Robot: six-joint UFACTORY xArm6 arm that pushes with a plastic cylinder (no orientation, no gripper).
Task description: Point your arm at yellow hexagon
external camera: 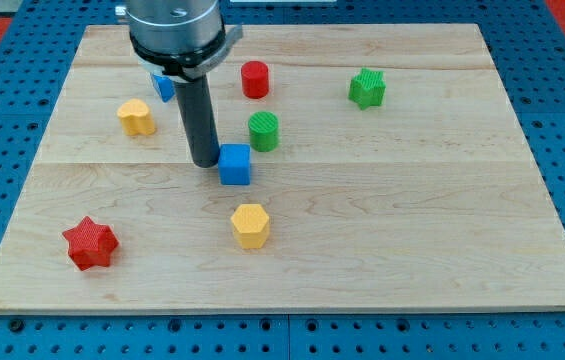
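Camera view: yellow hexagon (249,224) low on the worktop (412,220), just left of centre. Lies toward the view's bottom and slightly right of my tip (204,162), with blue cube (235,164) touching the tip's right. No fingers here, only a rod.

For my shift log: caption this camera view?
My tip beside the blue cube, above the yellow hexagon.

Pale wooden board (442,230), matt, grained
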